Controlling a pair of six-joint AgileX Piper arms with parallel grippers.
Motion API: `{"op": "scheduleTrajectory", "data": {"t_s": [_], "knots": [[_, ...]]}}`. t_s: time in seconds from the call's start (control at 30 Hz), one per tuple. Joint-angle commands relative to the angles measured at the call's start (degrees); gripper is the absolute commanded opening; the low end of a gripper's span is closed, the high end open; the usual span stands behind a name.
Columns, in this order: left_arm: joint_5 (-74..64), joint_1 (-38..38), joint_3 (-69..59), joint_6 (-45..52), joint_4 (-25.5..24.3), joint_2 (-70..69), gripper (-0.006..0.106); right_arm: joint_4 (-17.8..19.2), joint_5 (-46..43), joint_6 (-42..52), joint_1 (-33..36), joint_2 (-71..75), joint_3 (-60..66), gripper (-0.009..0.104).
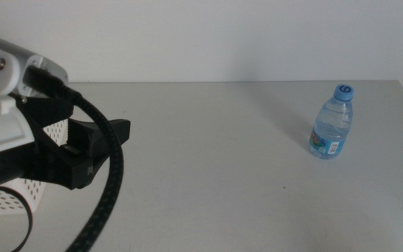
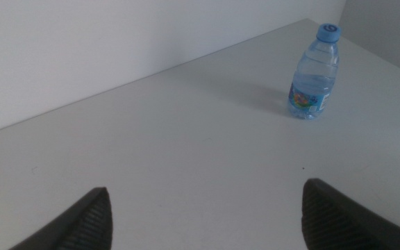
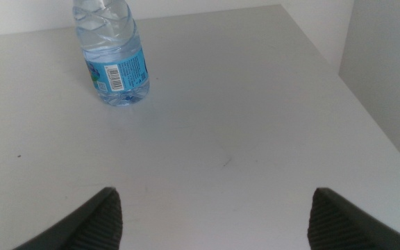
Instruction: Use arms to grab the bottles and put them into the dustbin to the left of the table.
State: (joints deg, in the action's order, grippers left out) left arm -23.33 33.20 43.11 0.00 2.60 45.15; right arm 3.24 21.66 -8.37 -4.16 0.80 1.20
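Only the water bottle (image 1: 332,131) and the dustbin interrupt the table (image 1: 208,168).

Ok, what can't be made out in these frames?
- Dustbin: middle view, mostly hidden by the left arm and cable; its contents can't be seen.
- Water bottle: right wrist view, cap cut off by the edge; label print too small to read.
- Right gripper: absent from the middle view; only its open jaw tips show in the right wrist view.
- Left gripper: left wrist view, jaws open, cut off by the edge.

No text can be read. The water bottle (image 3: 114,59) carries a blue label with a barcode, its printing too small to make out.
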Motion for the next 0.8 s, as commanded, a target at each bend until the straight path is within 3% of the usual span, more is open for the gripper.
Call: {"op": "scheduleTrajectory", "data": {"t_s": [0.0,0.17,0.37,0.77], "knots": [[4.27,0.40,1.67,-0.81,0.00,-0.18,0.094,3.09,-4.54,1.28,0.19,1.21,-0.12,0.071],[4.27,0.40,1.67,-0.81,0.00,-0.18,0.094,9.79,-8.76,2.55,0.19,1.21,-0.12,0.071],[4.33,0.40,1.67,-0.81,0.00,-0.10,0.094,9.03,-14.31,2.22,0.19,-1.85,-0.12,0.071],[4.33,0.40,1.67,-0.81,0.00,-0.10,0.094,8.47,-53.01,2.22,0.19,-39.46,-1.40,0.071]]}}
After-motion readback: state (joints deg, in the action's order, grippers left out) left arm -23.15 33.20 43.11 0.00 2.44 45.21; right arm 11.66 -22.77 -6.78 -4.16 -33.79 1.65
